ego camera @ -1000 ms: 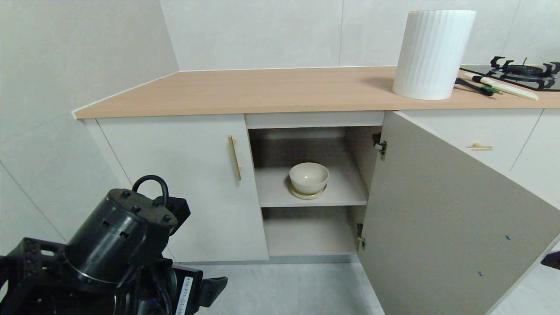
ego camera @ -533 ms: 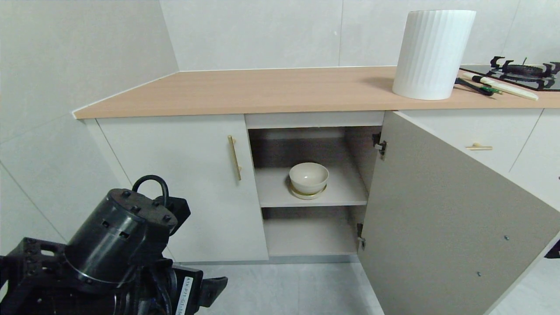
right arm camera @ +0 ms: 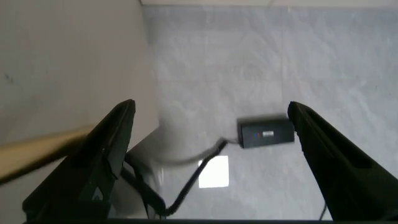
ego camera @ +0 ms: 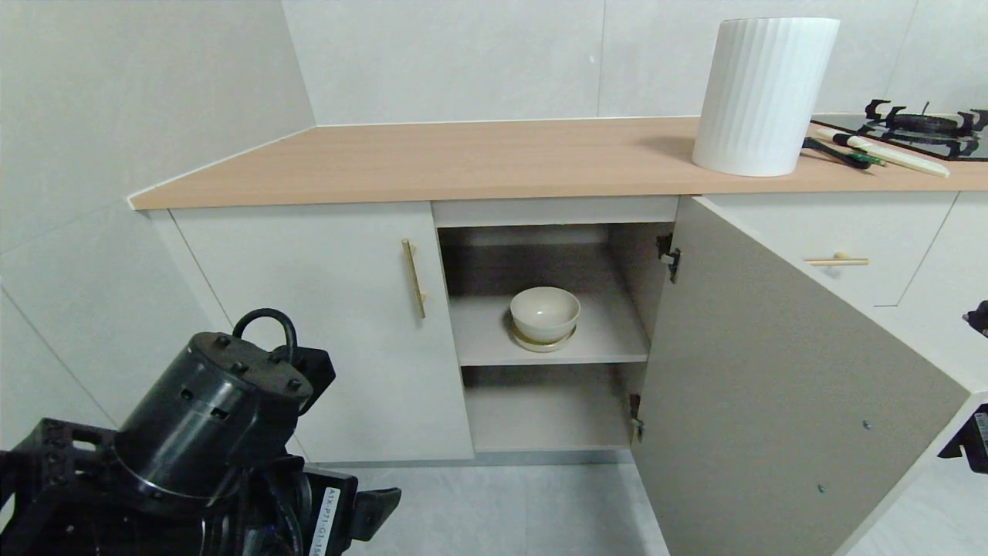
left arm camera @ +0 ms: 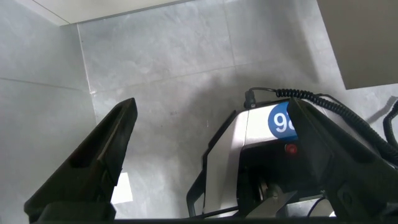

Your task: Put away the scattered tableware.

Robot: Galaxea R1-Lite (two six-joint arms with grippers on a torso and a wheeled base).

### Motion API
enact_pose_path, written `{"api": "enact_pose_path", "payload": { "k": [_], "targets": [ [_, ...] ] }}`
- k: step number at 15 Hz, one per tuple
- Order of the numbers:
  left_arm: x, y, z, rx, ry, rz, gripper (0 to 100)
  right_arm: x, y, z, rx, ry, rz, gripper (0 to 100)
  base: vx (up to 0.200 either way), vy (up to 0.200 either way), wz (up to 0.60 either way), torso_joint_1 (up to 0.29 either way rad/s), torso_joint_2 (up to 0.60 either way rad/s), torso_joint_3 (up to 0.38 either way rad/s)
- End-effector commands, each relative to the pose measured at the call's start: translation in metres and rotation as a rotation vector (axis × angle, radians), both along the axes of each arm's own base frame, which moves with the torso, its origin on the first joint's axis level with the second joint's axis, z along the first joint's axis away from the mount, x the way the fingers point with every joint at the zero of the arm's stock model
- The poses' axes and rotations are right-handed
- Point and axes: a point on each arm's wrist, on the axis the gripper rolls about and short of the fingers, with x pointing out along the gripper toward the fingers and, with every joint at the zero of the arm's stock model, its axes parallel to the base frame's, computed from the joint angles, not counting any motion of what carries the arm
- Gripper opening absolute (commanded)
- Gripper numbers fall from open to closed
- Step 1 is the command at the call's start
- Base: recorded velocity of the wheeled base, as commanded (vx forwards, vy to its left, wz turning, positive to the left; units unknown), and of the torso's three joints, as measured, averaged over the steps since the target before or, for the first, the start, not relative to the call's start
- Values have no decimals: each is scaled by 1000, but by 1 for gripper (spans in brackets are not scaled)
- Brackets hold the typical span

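Bowl: a pale bowl [ego camera: 544, 313] sits upright inside the open cupboard, on a small plate [ego camera: 543, 344].
Plate: it lies flat on the upper shelf [ego camera: 610, 346], near the middle, with its rim showing around the bowl's foot.
Lower shelf: the lower shelf [ego camera: 540, 421] runs beneath the upper one.
Cupboard door: the right door [ego camera: 772, 371] stands swung out toward the robot's right, its inner face showing.
Left door: the left door [ego camera: 309, 324] is shut, with a gold handle [ego camera: 414, 278] upright at its edge just beside the opening.
Surface: the wooden surface [ego camera: 463, 162] runs above the cupboard. A tall white ribbed container [ego camera: 760, 96] stands on it to the right, and just beyond that lie a long cream tool [ego camera: 888, 153] and a dark tool [ego camera: 845, 154], beside a black stove burner [ego camera: 922, 123].
Left claw: the left claw [left arm camera: 212, 109] is spread wide with nothing in it, hanging low over the tiled floor [left arm camera: 174, 56], well apart from the cupboard.
Right claw: the right claw [right arm camera: 211, 107] is also spread wide and grips nothing. A gold bar [right arm camera: 43, 152] on a pale panel [right arm camera: 68, 68] runs up to one finger [right arm camera: 106, 155]; I cannot tell whether they touch.
Floor: a small black box [right arm camera: 266, 132] with a cable lies on the floor under the right claw.
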Motion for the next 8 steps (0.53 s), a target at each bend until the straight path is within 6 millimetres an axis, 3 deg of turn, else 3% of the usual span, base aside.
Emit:
{"api": "enact_pose_path", "payload": {
  "k": [1,8],
  "targets": [
    [0,0,0,-2,-2,0,100,-1,9,-9,-1,-3,50,100,0,0,0,0,0,0],
    [0,0,1,-3,-3,0,100,-4,51,-13,141,-23,160,100,0,0,0,0,0,0]
  ]
}}
